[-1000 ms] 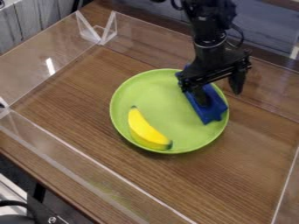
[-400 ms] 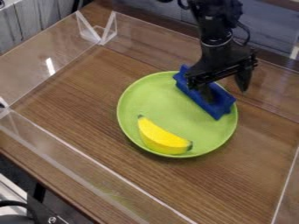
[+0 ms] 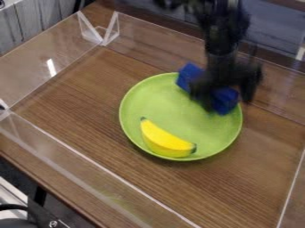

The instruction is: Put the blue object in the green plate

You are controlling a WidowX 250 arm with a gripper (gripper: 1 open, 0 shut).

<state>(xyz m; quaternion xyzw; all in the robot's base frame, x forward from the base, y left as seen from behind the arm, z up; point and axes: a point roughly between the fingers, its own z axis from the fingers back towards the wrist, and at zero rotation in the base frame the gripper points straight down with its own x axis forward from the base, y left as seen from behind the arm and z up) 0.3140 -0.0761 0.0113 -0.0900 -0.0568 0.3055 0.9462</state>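
A wooden table [image 3: 71, 107] carries the green plate [image 3: 149, 102], on whose far right rim the blue object [image 3: 197, 82] is seen, long axis running diagonally toward the near right. Directly over it the blurred hand [image 3: 226, 85] is spread wide, nothing visibly gripped. A banana [image 3: 167, 138] lies nearer.

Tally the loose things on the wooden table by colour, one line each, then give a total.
Green: 1, the green plate
Yellow: 1, the banana lying in the plate
Blue: 1, the blue object at the plate's far right rim, partly hidden by the blurred gripper
Total: 3
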